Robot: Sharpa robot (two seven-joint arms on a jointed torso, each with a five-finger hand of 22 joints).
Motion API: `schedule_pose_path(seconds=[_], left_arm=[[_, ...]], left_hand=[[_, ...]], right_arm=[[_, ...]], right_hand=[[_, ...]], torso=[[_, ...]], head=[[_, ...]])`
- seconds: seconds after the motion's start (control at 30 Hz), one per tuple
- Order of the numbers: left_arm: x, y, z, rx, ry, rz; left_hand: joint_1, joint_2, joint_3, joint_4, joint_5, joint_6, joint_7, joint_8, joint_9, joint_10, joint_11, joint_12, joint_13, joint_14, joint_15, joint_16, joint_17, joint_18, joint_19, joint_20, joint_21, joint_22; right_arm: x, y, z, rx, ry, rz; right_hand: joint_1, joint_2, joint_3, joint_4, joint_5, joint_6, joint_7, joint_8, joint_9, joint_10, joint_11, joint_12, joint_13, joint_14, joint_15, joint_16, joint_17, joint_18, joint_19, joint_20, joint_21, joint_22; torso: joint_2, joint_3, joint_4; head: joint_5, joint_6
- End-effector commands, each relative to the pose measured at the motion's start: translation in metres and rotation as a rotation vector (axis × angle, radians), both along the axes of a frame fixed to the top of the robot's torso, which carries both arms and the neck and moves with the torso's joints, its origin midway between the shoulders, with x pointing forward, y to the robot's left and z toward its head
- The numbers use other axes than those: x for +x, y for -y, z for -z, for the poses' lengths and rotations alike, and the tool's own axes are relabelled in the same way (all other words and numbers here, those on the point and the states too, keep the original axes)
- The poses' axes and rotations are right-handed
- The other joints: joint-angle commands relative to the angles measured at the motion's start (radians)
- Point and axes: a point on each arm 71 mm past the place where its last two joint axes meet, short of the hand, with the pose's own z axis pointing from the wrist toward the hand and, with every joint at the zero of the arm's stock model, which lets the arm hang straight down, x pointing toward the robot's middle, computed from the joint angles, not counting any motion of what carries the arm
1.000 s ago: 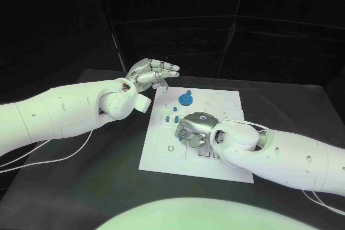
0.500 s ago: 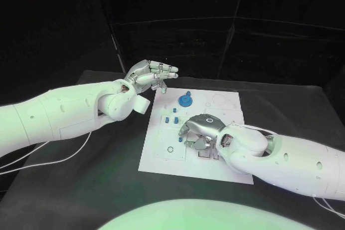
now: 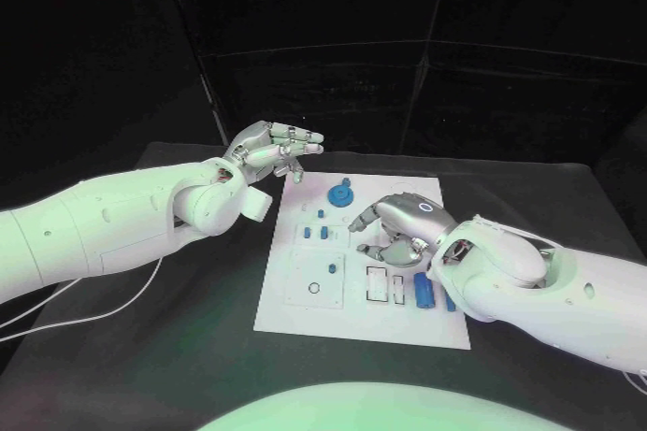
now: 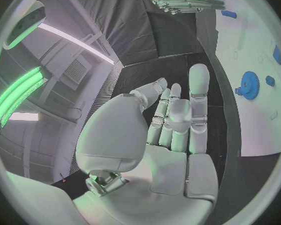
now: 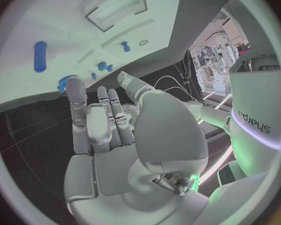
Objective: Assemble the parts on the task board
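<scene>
Since a second ago: right silver hand (image 3: 398,227) lifted off the white rectangular task board (image 3: 304,305), uncovering a long blue cylindrical part (image 3: 424,290) lying by the slots. Left to right in head view: left silver hand (image 3: 274,148) raised beyond board's far-left corner, fingers loosely curled, nothing held; blue round gear part (image 3: 338,193) near far edge. Right wrist view: fingers partly curled, small gap to thumb, empty; long part (image 5: 40,56) on board ahead.

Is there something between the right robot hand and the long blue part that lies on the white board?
Nothing visible blocks it. The right robot hand hovers over the task board, holding nothing, and the long blue part lies uncovered just nearer the robot, beside the rectangular slots.
</scene>
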Motion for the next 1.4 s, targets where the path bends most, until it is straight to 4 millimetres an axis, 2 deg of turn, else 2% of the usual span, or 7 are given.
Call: schedule_pose_path(seconds=[0.03, 0.13, 0.47, 0.67, 0.83, 1.27, 1.4], left_arm=[[0.0, 0.001, -0.001, -0.009, 0.001, 0.01], [0.0, 0.001, -0.001, -0.009, -0.001, 0.012], [0.0, 0.001, -0.001, -0.009, -0.002, 0.014], [-0.001, 0.004, -0.002, -0.015, 0.007, 0.016], [-0.002, 0.004, -0.003, -0.019, 0.014, 0.016], [-0.002, 0.004, -0.003, -0.02, 0.016, 0.015], [-0.002, 0.004, -0.003, -0.02, 0.016, 0.016]], left_hand=[[-0.007, 0.0, -0.005, -0.001, 0.001, -0.008, 0.001, 0.002, 0.001, -0.006, -0.003, 0.005, -0.001, 0.0, 0.004, 0.003, -0.001, 0.006, -0.001, 0.005, -0.003, 0.001], [-0.007, 0.0, -0.005, -0.001, 0.001, -0.008, 0.001, 0.002, 0.001, -0.006, -0.003, 0.005, -0.001, 0.0, 0.004, 0.003, -0.001, 0.006, -0.001, 0.005, -0.003, 0.001], [-0.006, 0.0, -0.006, -0.001, 0.001, -0.008, 0.0, 0.003, 0.002, -0.006, -0.003, 0.006, -0.001, 0.0, 0.003, 0.002, -0.002, 0.006, 0.0, 0.004, -0.003, 0.0], [-0.003, 0.002, -0.005, -0.003, 0.001, -0.006, -0.001, 0.005, 0.002, -0.005, -0.005, 0.009, 0.0, -0.001, 0.003, 0.003, -0.002, 0.007, 0.0, 0.004, -0.003, 0.0], [0.002, 0.003, -0.003, -0.006, 0.002, -0.006, -0.002, 0.006, 0.002, -0.005, -0.005, 0.011, 0.0, 0.0, 0.002, 0.003, -0.001, 0.007, 0.001, 0.004, -0.002, 0.002], [0.005, 0.002, -0.003, -0.008, 0.002, -0.006, -0.002, 0.007, 0.002, -0.005, -0.006, 0.013, 0.0, 0.0, 0.001, 0.003, -0.001, 0.007, 0.001, 0.003, -0.003, 0.002], [0.005, 0.002, -0.003, -0.008, 0.002, -0.006, -0.002, 0.007, 0.002, -0.005, -0.006, 0.013, 0.0, 0.0, 0.001, 0.003, -0.001, 0.007, 0.001, 0.003, -0.003, 0.002]], right_arm=[[0.006, 0.008, -0.013, 0.072, 0.01, 0.035], [0.014, 0.019, -0.02, 0.046, -0.004, 0.074], [0.031, 0.057, -0.02, -0.145, -0.119, 0.214], [0.035, 0.057, -0.014, -0.185, -0.165, 0.218], [0.039, 0.057, -0.01, -0.2, -0.183, 0.219], [0.04, 0.051, 0.005, -0.231, -0.227, 0.196], [0.039, 0.049, 0.009, -0.24, -0.239, 0.189]], right_hand=[[0.004, -0.01, -0.01, 0.0, 0.003, -0.013, -0.001, -0.007, -0.002, -0.013, 0.001, 0.004, -0.001, -0.001, 0.0, -0.009, -0.011, 0.014, -0.009, 0.0, -0.009, -0.01], [0.003, -0.01, -0.014, 0.002, 0.002, -0.015, -0.002, -0.007, -0.002, -0.014, 0.0, 0.007, -0.001, -0.001, 0.0, -0.01, -0.012, 0.014, -0.008, 0.0, -0.009, -0.009], [0.004, -0.027, -0.101, 0.037, -0.004, -0.06, -0.006, -0.005, -0.001, -0.028, -0.005, 0.042, 0.001, 0.003, -0.004, -0.011, -0.01, 0.013, -0.001, -0.004, -0.016, -0.017], [0.03, -0.021, -0.193, 0.073, -0.002, -0.082, -0.001, -0.004, 0.0, -0.057, -0.001, 0.063, 0.001, -0.003, -0.001, -0.031, -0.042, 0.017, -0.012, -0.001, -0.042, -0.051], [0.05, -0.012, -0.226, 0.09, -0.003, -0.085, 0.002, -0.004, 0.001, -0.064, 0.001, 0.078, 0.001, -0.002, 0.0, -0.034, -0.044, 0.017, -0.009, 0.0, -0.046, -0.056], [0.095, 0.033, -0.22, 0.101, 0.011, -0.047, -0.004, 0.009, 0.006, -0.008, -0.009, 0.116, 0.0, 0.009, -0.007, -0.016, -0.012, 0.013, 0.014, -0.005, -0.026, -0.031], [0.103, 0.041, -0.206, 0.104, 0.008, -0.023, -0.006, 0.015, 0.007, 0.014, -0.012, 0.115, -0.003, 0.011, -0.01, -0.011, -0.004, 0.011, 0.02, -0.008, -0.018, -0.022]], torso=[[0.0, 0.0002, 0.0017], [0.001, -0.0001, 0.0052], [0.001, -0.0024, 0.0008], [0.001, 0.0003, 0.0031], [0.001, -0.0017, 0.0028], [0.001, 0.0004, 0.0018], [0.001, -0.0005, 0.0018]], head=[[-0.008, 0.007], [-0.014, 0.012], [-0.022, 0.017], [-0.023, 0.017], [-0.023, 0.015], [-0.017, 0.012], [-0.017, 0.011]])
